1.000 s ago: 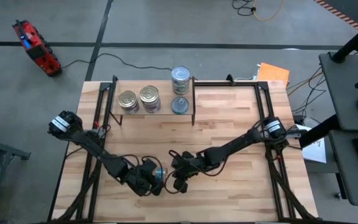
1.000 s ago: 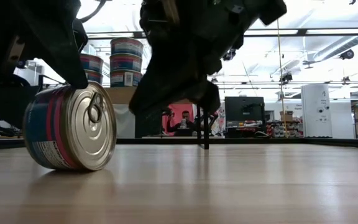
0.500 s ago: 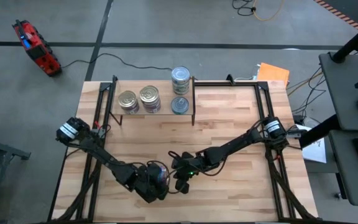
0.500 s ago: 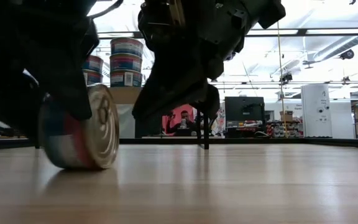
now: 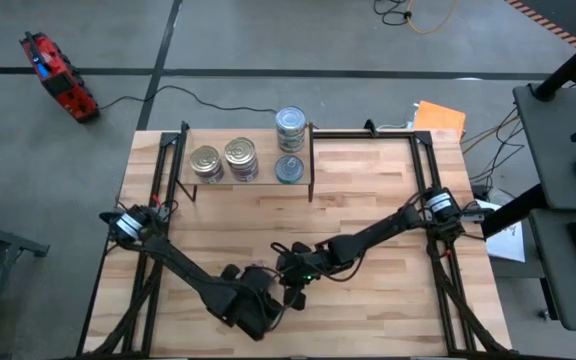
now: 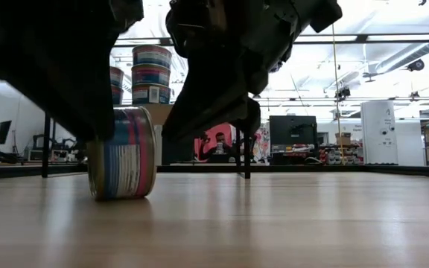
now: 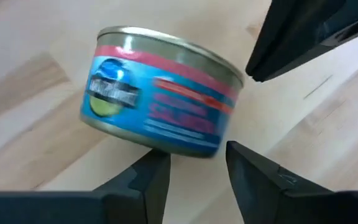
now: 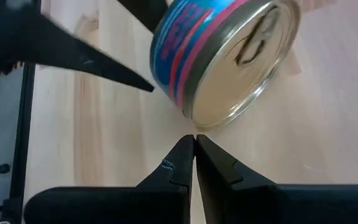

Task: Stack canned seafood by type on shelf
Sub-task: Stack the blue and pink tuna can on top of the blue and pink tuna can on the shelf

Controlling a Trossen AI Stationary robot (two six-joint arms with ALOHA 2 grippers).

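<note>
While on its side near the table's [image 5: 368, 210] front edge, tin [image 6: 122, 152] sits between left gripper's [image 7: 191, 165] part-open jaws, grip unclear; right gripper [image 8: 194, 163] shut, empty, beside it.

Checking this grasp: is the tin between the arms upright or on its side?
On its side. In the low view the tin rests on its curved wall; the right wrist view shows its pull-tab lid facing sideways.
</note>
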